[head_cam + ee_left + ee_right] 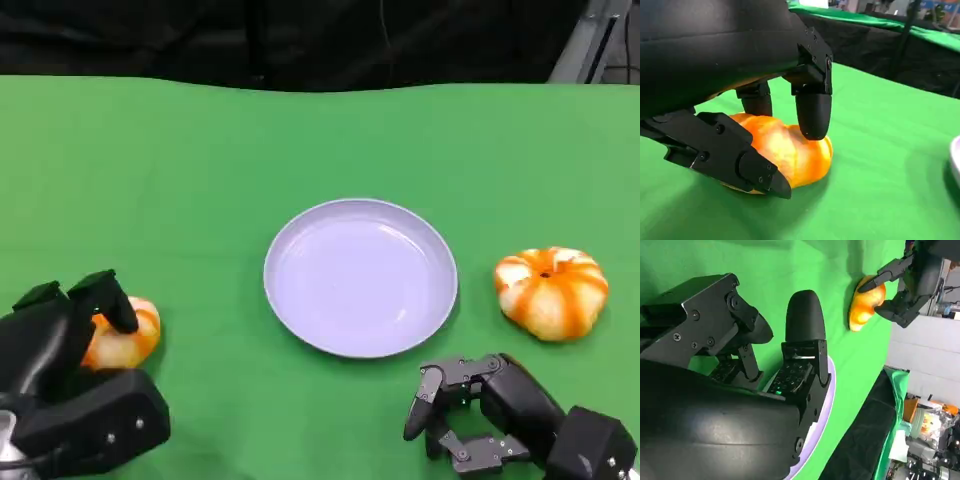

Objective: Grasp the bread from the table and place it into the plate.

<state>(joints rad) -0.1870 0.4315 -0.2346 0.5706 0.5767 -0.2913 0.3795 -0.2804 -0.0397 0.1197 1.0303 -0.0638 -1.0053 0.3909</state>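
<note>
Green table [200, 170]; left hand [70, 345] half-hiding bread [125, 335]

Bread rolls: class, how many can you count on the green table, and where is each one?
2. One bread roll lies left of the plate, with the fingers of the left robot hand around it. The other bread roll sits free, right of the plate.

Bright, even overhead light is falling; the plate [361, 277] is showing faint glare at three o'clock, shadows staying soft.
</note>
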